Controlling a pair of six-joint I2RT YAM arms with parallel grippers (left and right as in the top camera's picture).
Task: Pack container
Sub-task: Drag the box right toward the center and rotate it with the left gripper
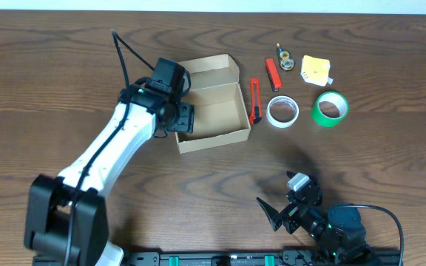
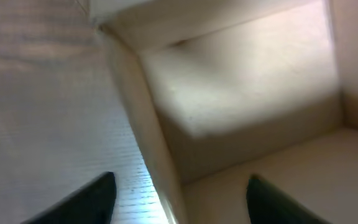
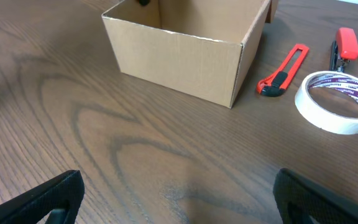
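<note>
At the left wall of the open container (image 1: pixel 217 111), far-centre on the table (image 1: pixel 198 192), the left gripper (image 1: pixel 182 118) reaches down, jaws parted, one finger inside and one outside the cardboard. Its wrist view is blurred and crops both fingers; the right gripper (image 3: pixel 176 180) hangs wide open over dark wood near the front edge

The left gripper (image 2: pixel 182 200) straddles the container (image 2: pixel 247 93) side wall, one finger over the table (image 2: pixel 42 93), one inside.

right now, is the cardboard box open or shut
Open. The cardboard box has its lid flap folded back, and the overhead view shows its bare floor.
</note>
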